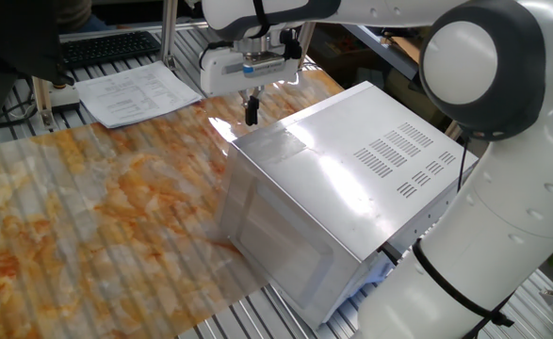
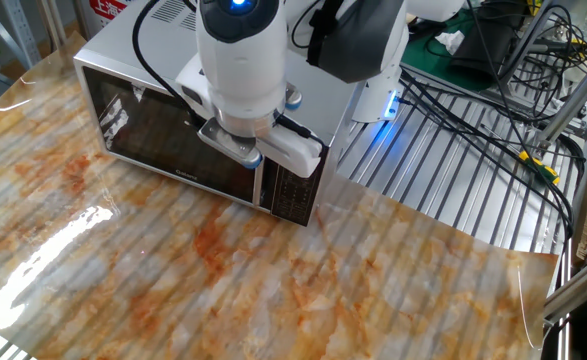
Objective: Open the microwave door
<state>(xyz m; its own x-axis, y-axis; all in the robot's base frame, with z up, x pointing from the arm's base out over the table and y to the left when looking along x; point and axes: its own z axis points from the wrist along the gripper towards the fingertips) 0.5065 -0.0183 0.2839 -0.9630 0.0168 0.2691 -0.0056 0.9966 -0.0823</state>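
Note:
The microwave (image 1: 351,179) is a large silver-white box with vent slots on its top panel; it also shows in the other fixed view (image 2: 163,35). Its door (image 2: 163,135) is the dark-windowed front face and it is closed flat against the box, with the dark control panel (image 2: 298,185) at its right. In the first fixed view the door faces away and is hidden. My gripper (image 1: 251,113) hangs just in front of the door's right edge, with its dark fingers together and nothing between them. In the other fixed view the white hand (image 2: 256,150) covers the fingertips.
The microwave stands on an orange-marbled table cover (image 1: 88,207). Papers (image 1: 135,92) and a keyboard (image 1: 111,45) lie at the far edge. A slatted metal table top (image 2: 443,190) with cables (image 2: 493,90) lies beside the microwave. My arm's white links reach over the box.

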